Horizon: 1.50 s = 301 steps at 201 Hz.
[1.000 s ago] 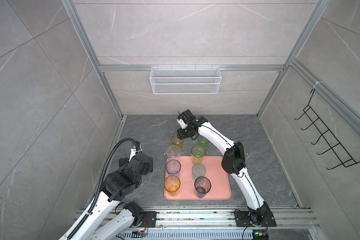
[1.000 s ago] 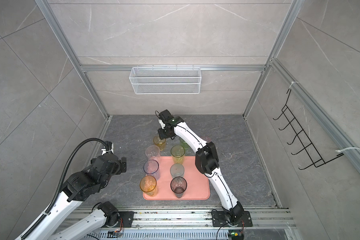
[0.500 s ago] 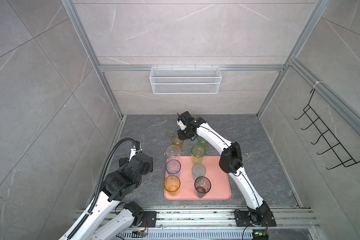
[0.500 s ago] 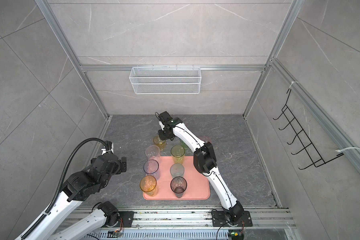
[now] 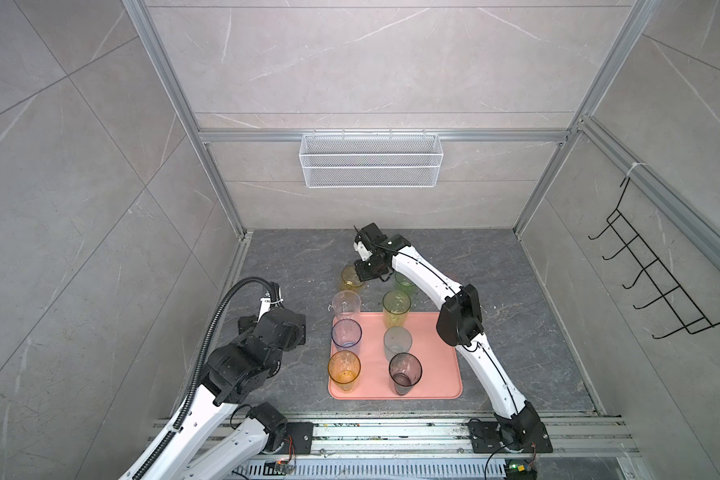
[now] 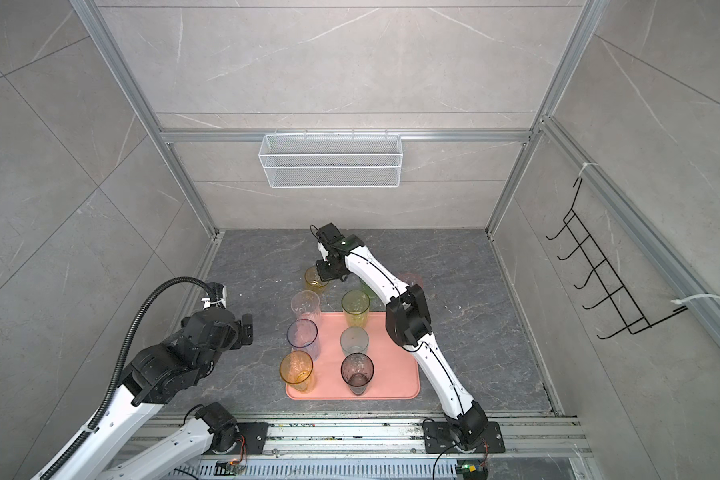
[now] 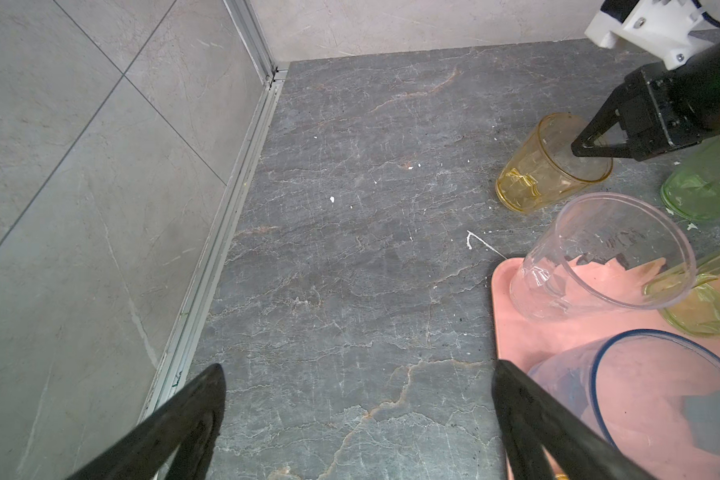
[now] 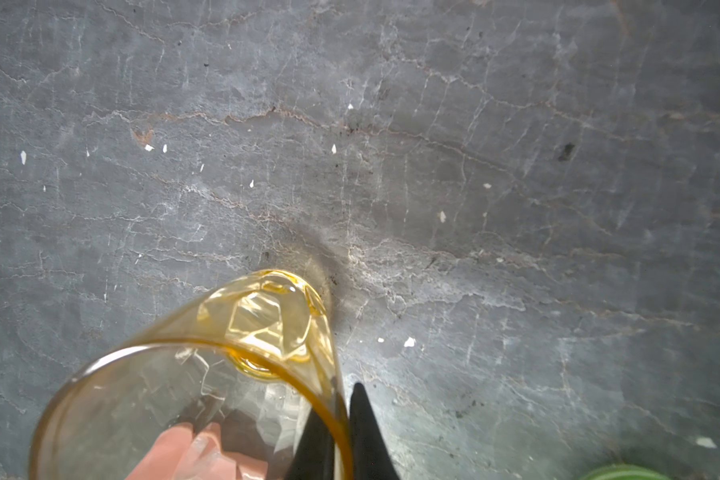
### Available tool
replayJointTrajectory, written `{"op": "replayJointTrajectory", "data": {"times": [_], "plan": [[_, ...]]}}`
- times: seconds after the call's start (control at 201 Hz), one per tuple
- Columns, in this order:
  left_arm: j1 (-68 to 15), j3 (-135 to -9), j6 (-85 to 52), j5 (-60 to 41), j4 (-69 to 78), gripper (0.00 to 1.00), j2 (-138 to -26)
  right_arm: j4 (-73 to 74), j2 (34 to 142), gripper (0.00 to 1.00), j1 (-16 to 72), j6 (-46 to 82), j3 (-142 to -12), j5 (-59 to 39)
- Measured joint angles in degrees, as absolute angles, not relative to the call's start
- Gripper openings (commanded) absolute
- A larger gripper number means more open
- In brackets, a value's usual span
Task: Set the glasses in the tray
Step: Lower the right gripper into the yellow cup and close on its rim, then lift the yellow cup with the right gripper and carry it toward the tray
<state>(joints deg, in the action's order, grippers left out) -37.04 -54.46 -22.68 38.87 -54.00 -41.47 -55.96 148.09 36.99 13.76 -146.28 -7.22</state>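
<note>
Glasses: six stood in the tray. Three waited on the desk beyond it: short amber glass, green glass, pink glass. Right tool pinched the short amber glass's rim. Left tool gaped wide, empty.

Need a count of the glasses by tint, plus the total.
amber glass: 2
green glass: 2
clear glass: 1
blue glass: 1
grey glass: 1
smoky black glass: 1
pink glass: 1
Total: 9
</note>
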Motion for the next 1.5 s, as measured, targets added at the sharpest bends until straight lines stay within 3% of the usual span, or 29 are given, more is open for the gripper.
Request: {"op": "replayJointTrajectory", "data": {"times": [0.264,0.747,1.499], "plan": [[-37.04,-54.46,-22.68,38.89,-54.0,1.0,-40.95,-58.17,148.22,0.0,36.99,13.69,-147.72,-7.05],[-37.04,-54.46,-22.68,38.89,-54.0,1.0,-40.51,-64.42,147.39,0.0,36.99,13.69,-153.47,-3.73],[-37.04,-54.41,-22.68,38.7,-53.98,1.0,-39.79,-73.8,131.92,0.0,36.99,12.12,-152.88,3.75]]}}
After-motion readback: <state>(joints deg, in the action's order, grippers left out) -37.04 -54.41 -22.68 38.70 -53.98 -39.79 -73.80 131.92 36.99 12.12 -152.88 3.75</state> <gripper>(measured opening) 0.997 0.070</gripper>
